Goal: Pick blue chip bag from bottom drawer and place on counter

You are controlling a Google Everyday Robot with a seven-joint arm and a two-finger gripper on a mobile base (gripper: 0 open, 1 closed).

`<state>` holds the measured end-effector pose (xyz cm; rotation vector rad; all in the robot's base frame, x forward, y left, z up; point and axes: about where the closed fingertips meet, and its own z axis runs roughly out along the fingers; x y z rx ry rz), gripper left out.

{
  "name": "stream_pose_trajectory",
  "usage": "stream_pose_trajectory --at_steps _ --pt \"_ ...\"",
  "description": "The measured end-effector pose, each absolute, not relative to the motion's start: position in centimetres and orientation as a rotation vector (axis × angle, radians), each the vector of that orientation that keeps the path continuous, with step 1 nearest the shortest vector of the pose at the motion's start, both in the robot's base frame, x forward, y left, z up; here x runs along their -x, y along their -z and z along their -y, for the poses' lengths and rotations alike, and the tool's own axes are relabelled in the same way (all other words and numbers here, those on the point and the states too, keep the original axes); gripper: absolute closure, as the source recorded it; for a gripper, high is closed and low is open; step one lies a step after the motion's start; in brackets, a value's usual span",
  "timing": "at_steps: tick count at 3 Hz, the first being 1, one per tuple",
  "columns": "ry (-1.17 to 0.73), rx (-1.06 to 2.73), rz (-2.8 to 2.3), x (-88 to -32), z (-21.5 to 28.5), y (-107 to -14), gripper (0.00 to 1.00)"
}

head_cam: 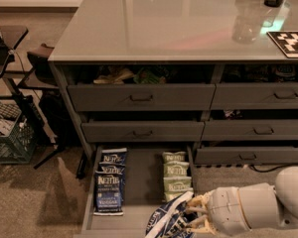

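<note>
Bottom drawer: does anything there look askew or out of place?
Yes. One blue chip bag hangs tilted and crumpled at the front right of the bottom drawer, pinched in the gripper. The other blue bags and the green bags lie in neat rows.

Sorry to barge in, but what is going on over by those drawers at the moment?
The robot's hand, low at the front right of the open bottom drawer, grips a blue chip bag at the drawer's front edge. More blue bags lie in a row on the drawer's left, green bags on its right. The bag is not yet on the counter.
</note>
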<state>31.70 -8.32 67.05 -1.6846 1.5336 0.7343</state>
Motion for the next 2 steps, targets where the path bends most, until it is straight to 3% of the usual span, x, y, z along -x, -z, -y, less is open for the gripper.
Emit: stream_pose_trajectory --at_steps 2 --pt "-0.693 1.712 -1.483 -34.8 7.1 -68.7 1.0"
